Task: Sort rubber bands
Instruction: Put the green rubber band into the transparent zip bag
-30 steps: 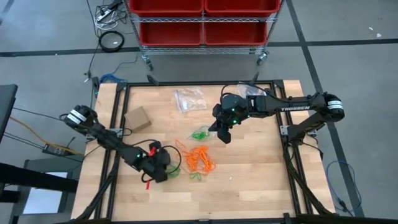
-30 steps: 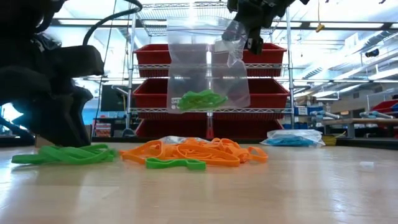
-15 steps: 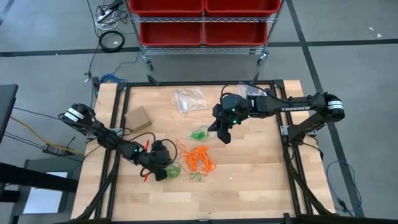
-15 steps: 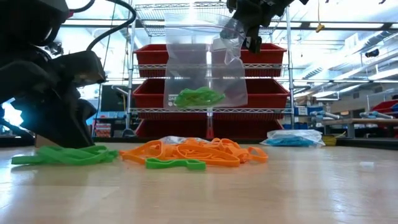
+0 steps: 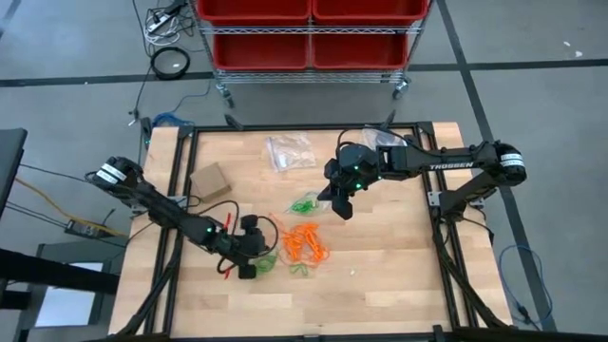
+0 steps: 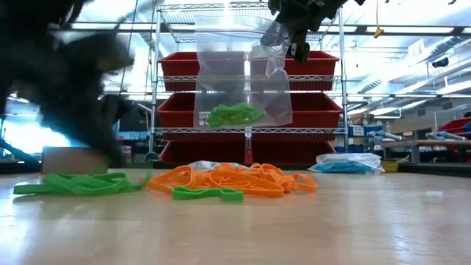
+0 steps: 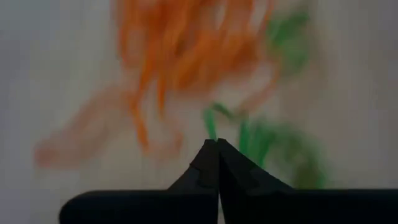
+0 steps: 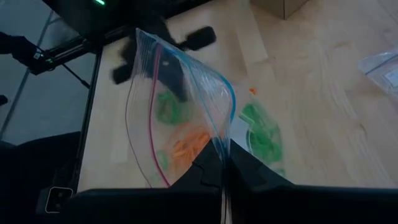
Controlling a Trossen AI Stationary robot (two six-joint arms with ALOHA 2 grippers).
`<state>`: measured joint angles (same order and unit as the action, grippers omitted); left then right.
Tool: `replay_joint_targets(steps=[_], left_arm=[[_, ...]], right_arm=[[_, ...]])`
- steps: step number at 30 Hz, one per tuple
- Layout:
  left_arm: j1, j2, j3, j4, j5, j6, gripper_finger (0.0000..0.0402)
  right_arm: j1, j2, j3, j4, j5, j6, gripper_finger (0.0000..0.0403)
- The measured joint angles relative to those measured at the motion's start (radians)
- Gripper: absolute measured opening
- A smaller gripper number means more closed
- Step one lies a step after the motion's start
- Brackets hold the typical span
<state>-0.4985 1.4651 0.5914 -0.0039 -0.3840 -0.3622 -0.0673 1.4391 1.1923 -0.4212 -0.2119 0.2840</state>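
Since the earlier frames the left gripper point(image 5: 255, 263) has begun to rise off the table at the green bands and its fingers have come together; the right arm and its bag have not moved.

The rubber bands lie in 3 groups: a tangled clump of thin orange rubber bands point(image 5: 305, 241) at the middle of the pale wooden table point(image 5: 380, 275), loose green rubber bands point(image 6: 73, 184) just left of that clump, and a bunch of green bands point(image 6: 234, 114) inside the clear zip-top plastic bag point(image 6: 221, 73). 1 green loop point(image 6: 207, 193) lies in front of the orange clump.

The left gripper is low over the loose green bands, fingers pressed together; whether a band is pinched between them cannot be told. The right gripper point(image 5: 340, 202) hangs above the table, fingers clamped on the bag's top edge.

A second clear bag point(image 5: 290, 152) and a small brown cardboard box point(image 5: 210, 180) lie farther back.
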Motion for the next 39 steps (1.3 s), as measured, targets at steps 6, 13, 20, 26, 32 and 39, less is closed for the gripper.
replay_joint_targets(steps=[6, 13, 20, 26, 32, 39], left_arm=[[-0.019, -0.063, 0.215, -0.245, -0.114, 0.149, 0.0001], [-0.028, -0.070, 0.497, -0.468, -0.281, 0.340, 0.0001], [-0.012, -0.072, 0.694, -0.470, -0.495, 0.552, 0.0000], [0.050, -0.054, 0.729, -0.321, -0.512, 0.748, 0.0000], [0.116, 0.022, 0.729, -0.279, -0.507, 0.809, 0.0000], [0.145, 0.096, 0.729, -0.280, -0.503, 0.811, 0.0000]], right_arm=[[0.000, 0.000, 0.000, 0.001, 0.000, 0.000, 0.0000], [0.000, 0.000, 0.000, 0.001, 0.000, 0.000, 0.0000], [0.000, 0.000, 0.000, 0.001, 0.000, 0.006, 0.0000], [-0.007, 0.000, 0.000, 0.002, 0.000, 0.026, 0.0000], [-0.009, 0.000, 0.000, 0.002, 0.001, 0.034, 0.0000], [-0.009, 0.000, 0.000, 0.001, 0.001, 0.032, 0.0000]])
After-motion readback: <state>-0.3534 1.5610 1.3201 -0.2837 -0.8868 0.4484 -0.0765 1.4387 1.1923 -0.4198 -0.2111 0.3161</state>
